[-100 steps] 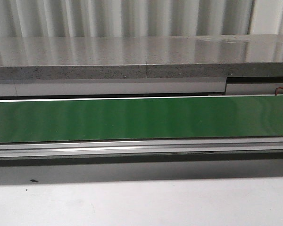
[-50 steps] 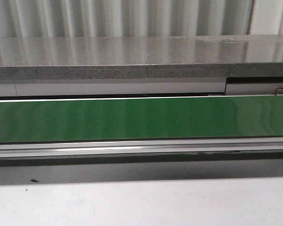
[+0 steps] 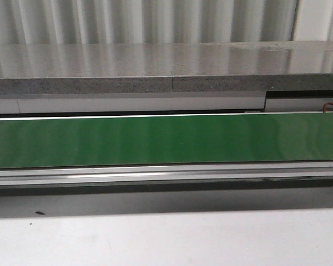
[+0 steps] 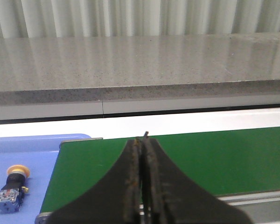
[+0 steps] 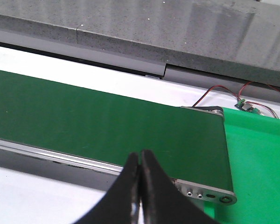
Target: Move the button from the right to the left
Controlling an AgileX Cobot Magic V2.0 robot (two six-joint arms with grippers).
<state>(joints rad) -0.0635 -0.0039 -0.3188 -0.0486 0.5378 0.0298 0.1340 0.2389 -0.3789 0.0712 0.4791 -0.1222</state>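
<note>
The button [image 4: 11, 189], with a yellow cap, dark body and blue contact block, lies on a blue tray [image 4: 37, 158] beside the end of the green conveyor belt [image 4: 214, 158] in the left wrist view. My left gripper [image 4: 142, 140] is shut and empty, over the belt, apart from the button. My right gripper [image 5: 140, 154] is shut and empty, over the near edge of the belt [image 5: 107, 126] near its other end. The front view shows only the belt [image 3: 166, 138]; neither gripper nor the button shows there.
A grey stone ledge [image 3: 166, 66] runs behind the belt. A white table surface [image 3: 166, 238] lies in front of it. In the right wrist view a bright green mat [image 5: 261, 158] lies past the belt's end, with red wires and a small circuit board [image 5: 247, 106].
</note>
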